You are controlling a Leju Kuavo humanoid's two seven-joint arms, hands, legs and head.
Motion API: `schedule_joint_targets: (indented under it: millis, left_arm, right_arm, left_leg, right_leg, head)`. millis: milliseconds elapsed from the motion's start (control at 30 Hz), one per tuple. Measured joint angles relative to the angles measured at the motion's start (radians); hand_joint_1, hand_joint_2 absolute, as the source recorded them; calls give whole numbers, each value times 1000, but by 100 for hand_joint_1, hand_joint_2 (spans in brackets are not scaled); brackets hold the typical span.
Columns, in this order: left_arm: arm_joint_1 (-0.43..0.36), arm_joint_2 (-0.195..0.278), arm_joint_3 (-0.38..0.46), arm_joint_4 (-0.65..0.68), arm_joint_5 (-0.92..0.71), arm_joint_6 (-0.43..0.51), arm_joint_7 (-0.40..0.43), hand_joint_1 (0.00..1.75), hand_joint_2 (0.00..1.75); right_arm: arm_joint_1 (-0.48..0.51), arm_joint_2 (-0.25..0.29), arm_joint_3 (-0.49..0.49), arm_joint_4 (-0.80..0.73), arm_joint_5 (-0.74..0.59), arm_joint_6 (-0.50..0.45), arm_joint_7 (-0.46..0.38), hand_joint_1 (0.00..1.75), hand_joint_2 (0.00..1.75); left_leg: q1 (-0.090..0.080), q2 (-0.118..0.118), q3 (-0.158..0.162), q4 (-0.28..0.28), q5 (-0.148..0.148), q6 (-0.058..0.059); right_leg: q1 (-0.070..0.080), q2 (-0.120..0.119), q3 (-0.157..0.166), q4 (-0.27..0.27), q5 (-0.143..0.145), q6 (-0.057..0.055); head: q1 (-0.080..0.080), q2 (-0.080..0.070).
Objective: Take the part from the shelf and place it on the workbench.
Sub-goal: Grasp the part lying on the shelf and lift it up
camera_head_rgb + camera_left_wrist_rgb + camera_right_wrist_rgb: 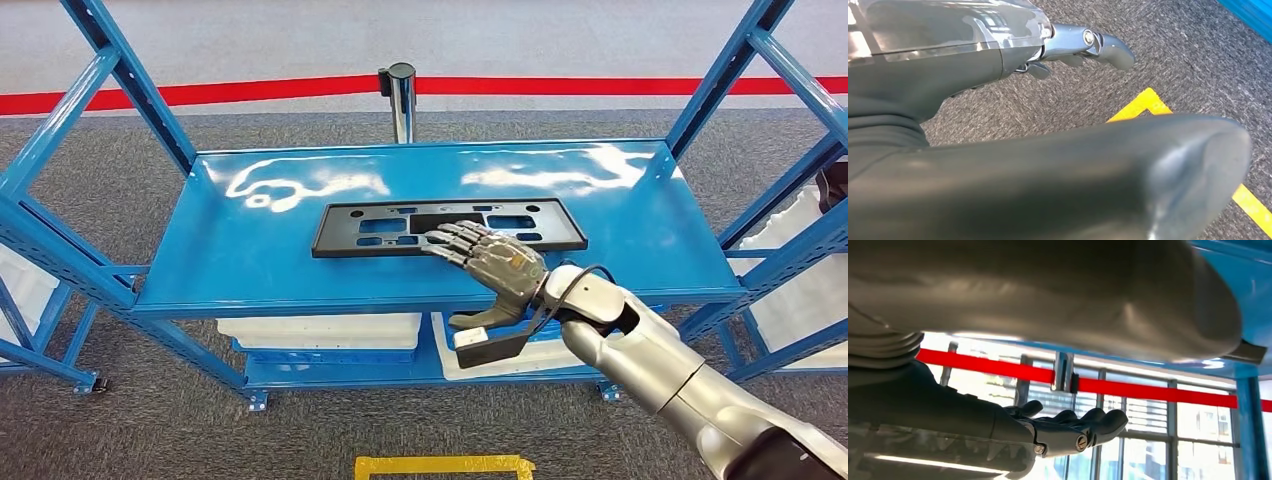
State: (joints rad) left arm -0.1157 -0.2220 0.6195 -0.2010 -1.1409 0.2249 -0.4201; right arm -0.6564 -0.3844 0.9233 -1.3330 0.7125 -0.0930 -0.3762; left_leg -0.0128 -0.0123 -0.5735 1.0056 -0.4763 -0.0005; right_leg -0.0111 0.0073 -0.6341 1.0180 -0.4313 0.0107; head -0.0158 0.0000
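Right hand [497, 264] was held flat, fingers spread over the black part [400, 226] on the blue shelf [250, 250], gripping nothing; left hand [1083, 45] hung over carpet, its grasp unclear.

The part [448, 227] lies flat at the centre of the shelf [250, 260] top. The right hand [490, 262] comes in from five o'clock, its fingers [455, 240] in the air above the part, thumb below the shelf's front lip. A post [401, 98] stands at twelve o'clock behind the shelf, a barrier tape [200, 95] running across there. Bins [320, 332] sit on the lower tier. Floor tape [445, 466] lies at six o'clock.
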Motion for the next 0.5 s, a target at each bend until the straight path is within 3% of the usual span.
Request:
schedule_joint_targets:
  millis: [100, 233, 500]
  left_arm:
    - [0, 0, 0, 0, -9, -1, 7, 0, 0]
    - [-3, 0, -1, 0, -25, -5, 18, 0, 0]
    - [-8, -5, -12, 0, -47, -21, 26, 0, 0]
  right_arm:
    - [8, 46, 27, -22, 43, -22, 36, 0, 0]
    - [3, 156, 60, -1, 57, -40, 81, 0, 0]
    - [-22, 340, 85, 144, 49, -61, 116, 0, 0]
  left_leg:
    - [0, 1, 0, 0, 0, 0]
    - [1, 2, 1, 0, 0, 0]
    - [1, 1, 1, 0, 1, -1]
  right_leg:
    - [0, 1, 0, 0, 0, 0]
    - [0, 1, 0, 0, 0, 0]
    - [0, 1, 0, 0, 0, 0]
  head:
    - [0, 0]
    - [-1, 0]
    - [-2, 0]
